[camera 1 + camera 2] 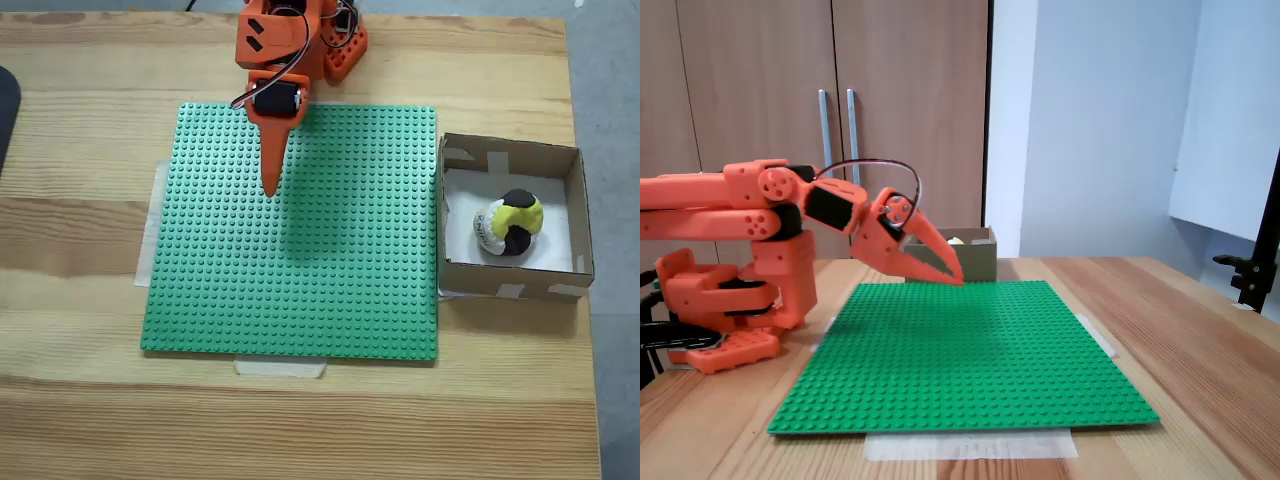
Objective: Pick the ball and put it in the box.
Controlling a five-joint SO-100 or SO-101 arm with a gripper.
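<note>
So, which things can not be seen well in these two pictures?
- The ball: clear from above, but in the side fixed view the box wall hides it, apart perhaps from a pale bit above the rim.
- The gripper: its jaws look shut in both fixed views, but from above one finger covers the other.
- The arm's base: cut off by the left edge in the side view.
</note>
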